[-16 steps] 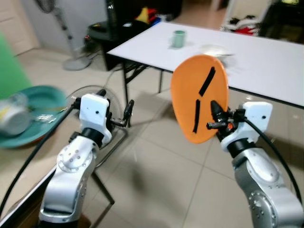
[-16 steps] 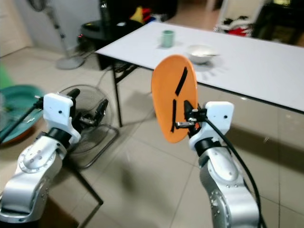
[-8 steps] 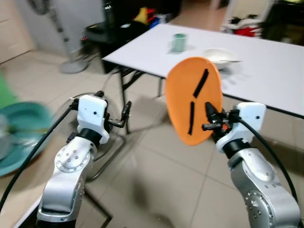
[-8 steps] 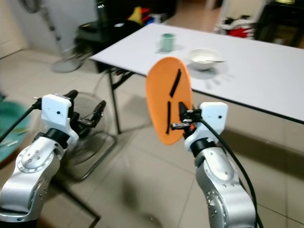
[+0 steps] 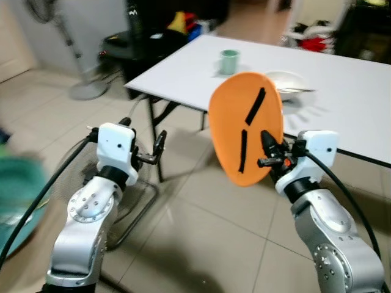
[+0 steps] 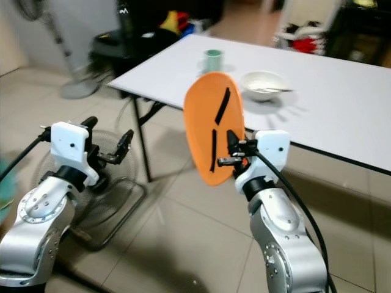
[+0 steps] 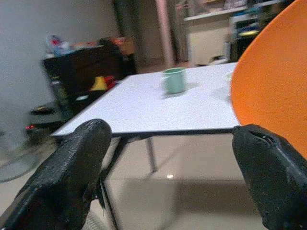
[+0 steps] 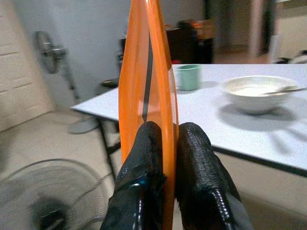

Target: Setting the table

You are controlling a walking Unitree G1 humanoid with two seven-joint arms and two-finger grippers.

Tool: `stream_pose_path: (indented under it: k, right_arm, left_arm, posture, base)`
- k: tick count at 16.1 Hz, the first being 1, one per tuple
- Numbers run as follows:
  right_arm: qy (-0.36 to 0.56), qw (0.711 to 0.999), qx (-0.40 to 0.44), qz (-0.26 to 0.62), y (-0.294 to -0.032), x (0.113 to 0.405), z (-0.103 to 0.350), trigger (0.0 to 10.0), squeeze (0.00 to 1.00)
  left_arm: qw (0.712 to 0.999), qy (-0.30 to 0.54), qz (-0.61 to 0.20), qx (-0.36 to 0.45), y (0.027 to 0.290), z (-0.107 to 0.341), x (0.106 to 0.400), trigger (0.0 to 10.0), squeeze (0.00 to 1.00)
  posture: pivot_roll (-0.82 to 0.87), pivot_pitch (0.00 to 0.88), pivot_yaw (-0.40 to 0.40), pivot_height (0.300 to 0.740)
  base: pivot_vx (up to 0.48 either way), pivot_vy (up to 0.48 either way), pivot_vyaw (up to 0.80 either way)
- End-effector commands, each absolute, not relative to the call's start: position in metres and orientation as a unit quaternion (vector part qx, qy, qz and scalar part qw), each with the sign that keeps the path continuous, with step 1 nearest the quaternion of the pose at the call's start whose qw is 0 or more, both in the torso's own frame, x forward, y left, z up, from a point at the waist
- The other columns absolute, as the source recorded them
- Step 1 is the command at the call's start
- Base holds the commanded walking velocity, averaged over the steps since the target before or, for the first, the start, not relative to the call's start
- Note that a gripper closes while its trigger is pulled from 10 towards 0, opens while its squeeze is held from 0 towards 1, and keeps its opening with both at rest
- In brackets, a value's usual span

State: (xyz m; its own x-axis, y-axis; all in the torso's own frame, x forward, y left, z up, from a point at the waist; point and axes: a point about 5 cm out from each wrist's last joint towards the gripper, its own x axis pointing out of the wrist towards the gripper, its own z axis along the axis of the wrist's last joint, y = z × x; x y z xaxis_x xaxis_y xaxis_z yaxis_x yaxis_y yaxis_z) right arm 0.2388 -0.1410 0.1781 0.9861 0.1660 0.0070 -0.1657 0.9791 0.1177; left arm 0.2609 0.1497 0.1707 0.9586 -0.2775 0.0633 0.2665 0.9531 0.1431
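Observation:
My right gripper (image 5: 264,148) is shut on the lower edge of an orange plate (image 5: 245,125), which stands upright on edge in front of me, above the tiled floor. Its fingers (image 8: 152,158) pinch the plate's rim (image 8: 144,76). Ahead lies a white table (image 5: 342,104) bearing a green cup (image 5: 228,61) and a white bowl (image 5: 288,82) with a utensil in it. At the left, my left gripper (image 5: 157,148) is raised, open and holding nothing, short of the table's corner. The cup (image 7: 173,79) and the plate's edge (image 7: 273,91) appear between its fingers.
A floor fan (image 6: 113,195) lies on the tiles under my left arm. A standing fan (image 5: 73,55) and dark furniture (image 5: 153,30) stand behind the table's left end. Coloured clutter (image 5: 183,21) sits at the back. Black cables run along both arms.
The camera has moved nearer the table and turned, so the teal basin at the left has slid partly out of view. The plate stays gripped and upright; both grippers keep their pose.

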Motion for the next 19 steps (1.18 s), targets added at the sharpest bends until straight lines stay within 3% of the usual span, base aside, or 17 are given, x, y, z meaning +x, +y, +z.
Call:
stream_pose_path:
  k: [1,12,13,19]
  right_arm:
    - [-0.022,0.996,0.056,0.073,-0.1454,0.2390,0.1872,10.0,0.00]
    - [-0.022,0.995,0.059,0.073,-0.1455,0.2391,0.1873,10.0,0.00]
    - [0.001,0.990,0.097,0.104,-0.1424,0.2407,0.1829,10.0,0.00]
    - [0.015,0.986,0.118,0.121,-0.1408,0.2406,0.1816,10.0,0.00]
  left_arm:
    - [0.986,-0.045,-0.143,0.070,0.1484,0.1728,0.2605,10.0,0.00]
    - [0.986,-0.044,-0.143,0.069,0.1482,0.1723,0.2602,10.0,0.00]
    - [0.989,-0.038,-0.125,0.070,0.1536,0.1696,0.2551,10.0,0.00]
    - [0.989,-0.034,-0.122,0.071,0.1540,0.1675,0.2532,10.0,0.00]
  posture:
    - [0.07,0.000,0.050,0.740]
    - [0.06,0.000,0.050,0.740]
    - [0.10,0.000,0.005,0.740]
    - [0.10,0.000,0.011,0.740]
  base:
    - [0.424,0.000,0.00]
    - [0.424,0.000,0.00]
    - [0.412,0.000,0.00]
    - [0.406,0.000,0.00]
